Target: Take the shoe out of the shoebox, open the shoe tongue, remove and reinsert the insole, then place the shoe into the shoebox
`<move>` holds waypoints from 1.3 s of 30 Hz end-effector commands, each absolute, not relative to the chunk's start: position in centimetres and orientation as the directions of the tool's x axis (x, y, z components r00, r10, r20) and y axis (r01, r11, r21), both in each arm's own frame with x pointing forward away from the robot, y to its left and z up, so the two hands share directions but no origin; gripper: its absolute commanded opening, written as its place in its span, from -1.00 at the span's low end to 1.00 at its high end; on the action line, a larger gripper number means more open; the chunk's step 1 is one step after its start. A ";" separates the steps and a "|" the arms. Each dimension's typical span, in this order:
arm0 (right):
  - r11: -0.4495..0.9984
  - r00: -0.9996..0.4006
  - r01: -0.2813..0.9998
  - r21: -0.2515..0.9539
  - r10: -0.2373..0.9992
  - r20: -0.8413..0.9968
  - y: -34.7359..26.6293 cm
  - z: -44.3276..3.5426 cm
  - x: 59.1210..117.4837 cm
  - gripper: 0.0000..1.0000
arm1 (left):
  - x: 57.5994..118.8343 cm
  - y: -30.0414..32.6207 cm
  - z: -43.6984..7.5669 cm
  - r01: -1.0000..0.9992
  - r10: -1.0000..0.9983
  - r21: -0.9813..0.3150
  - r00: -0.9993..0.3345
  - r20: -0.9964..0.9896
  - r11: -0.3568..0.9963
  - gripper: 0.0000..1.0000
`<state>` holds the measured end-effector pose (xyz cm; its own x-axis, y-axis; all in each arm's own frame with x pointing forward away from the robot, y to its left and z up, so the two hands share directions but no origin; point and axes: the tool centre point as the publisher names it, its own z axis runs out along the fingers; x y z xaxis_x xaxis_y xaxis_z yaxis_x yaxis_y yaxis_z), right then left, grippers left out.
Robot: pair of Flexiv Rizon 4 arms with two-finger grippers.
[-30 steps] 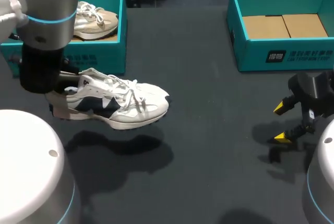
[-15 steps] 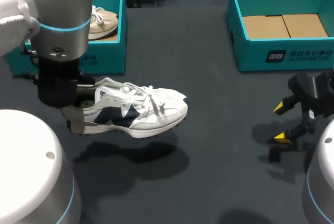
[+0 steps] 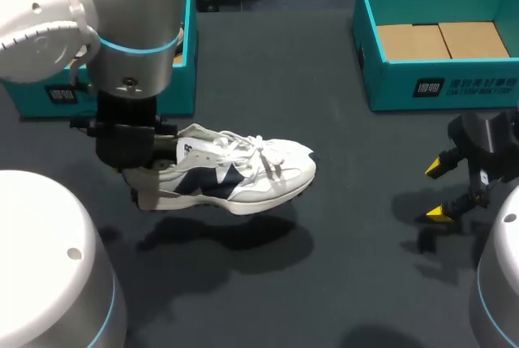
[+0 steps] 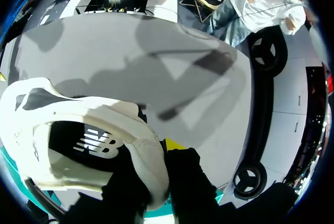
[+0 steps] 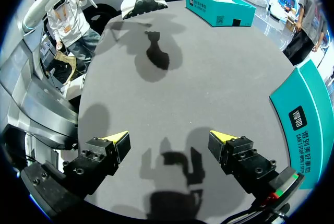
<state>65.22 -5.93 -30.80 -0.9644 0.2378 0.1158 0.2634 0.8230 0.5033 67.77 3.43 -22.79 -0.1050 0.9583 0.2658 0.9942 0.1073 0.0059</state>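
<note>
Head view, with both wrist views. The work surface is a dark grey table with a matt, even top. On it lie the soft shadow of the raised shoe and a smaller shadow under the right gripper.

Two teal shoeboxes stand at the far edge, well apart. The left shoebox is largely hidden behind the left arm, so its contents cannot be told in the head view. In the right wrist view a pale object shows above its rim, too small to identify. The right shoebox is open and holds two flat brown cardboard panels, set side by side on its floor. Its outer wall stands just beside the right gripper in the right wrist view.

The shoe, white with navy side panels and white laces, is outside both boxes. It hangs above the table in front of the left shoebox, sole downward and toe pointing toward the middle. The left gripper holds it by the heel: in the left wrist view the padded heel collar is pinched between the two fingers, one yellow tip showing against its outer side.

The right gripper hangs low over the table's right side, fingers spread wide with nothing between them.
</note>
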 end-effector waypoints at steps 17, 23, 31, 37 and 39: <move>0.824 -0.964 0.264 0.502 0.240 0.113 -5.9 -30.7 65.0 1.00 | 68.8 -3.7 -27.7 0.996 0.950 0.017 -0.094 0.297 0.093 -1.00; 0.824 -0.964 0.264 0.502 0.240 0.113 -5.9 -30.7 65.0 1.00 | 68.8 -5.9 -29.7 0.996 0.943 0.046 -0.084 0.323 0.073 -1.00; 0.824 -0.964 0.264 0.502 0.240 0.113 -5.9 -30.7 65.0 1.00 | 68.4 -8.3 -32.0 0.998 0.935 0.046 -0.056 0.349 0.043 -1.00; 0.824 -0.964 0.264 0.502 0.240 0.113 -5.9 -30.7 65.0 1.00 | 68.5 -9.4 -33.5 0.997 0.925 0.055 -0.069 0.373 0.052 -1.00; 0.824 -0.964 0.264 0.502 0.240 0.113 -5.9 -30.7 65.0 1.00 | 68.6 -9.6 -33.8 0.998 0.925 0.040 -0.068 0.374 0.058 -1.00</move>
